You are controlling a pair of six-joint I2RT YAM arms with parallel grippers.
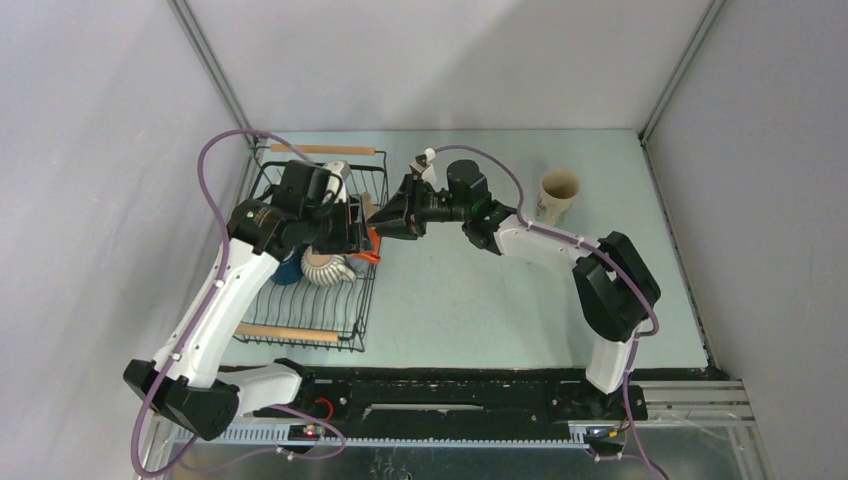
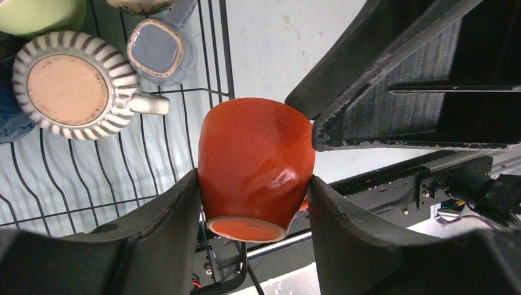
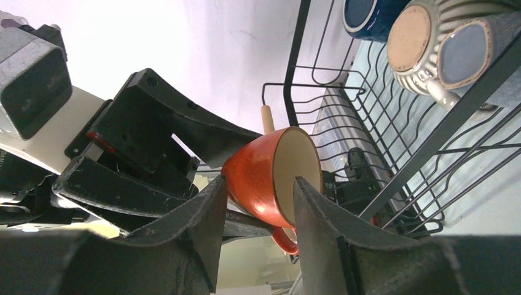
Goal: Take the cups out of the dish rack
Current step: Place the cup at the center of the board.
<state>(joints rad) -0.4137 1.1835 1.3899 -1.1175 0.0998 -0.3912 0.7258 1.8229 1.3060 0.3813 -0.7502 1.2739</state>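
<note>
Hanging at the right-hand edge of the dish rack [image 1: 362, 300], the left gripper [image 1: 355, 238] is holding an orange cup [image 1: 372, 245] in the overhead view, while the right gripper [image 1: 388, 222] is facing it from the table side; a tan cup [image 1: 557, 195] is standing well apart on the table [image 1: 450, 300]. From the left wrist, both fingers [image 2: 178, 209] are pressing the orange cup's sides, base toward the camera, with a ribbed cream cup [image 2: 67, 86] and a grey-blue cup [image 2: 160, 49] lying inverted in the rack. From the right wrist, the right fingers [image 3: 203, 215] are straddling the cup's lower wall and handle; I cannot tell whether they are gripping it.
</note>
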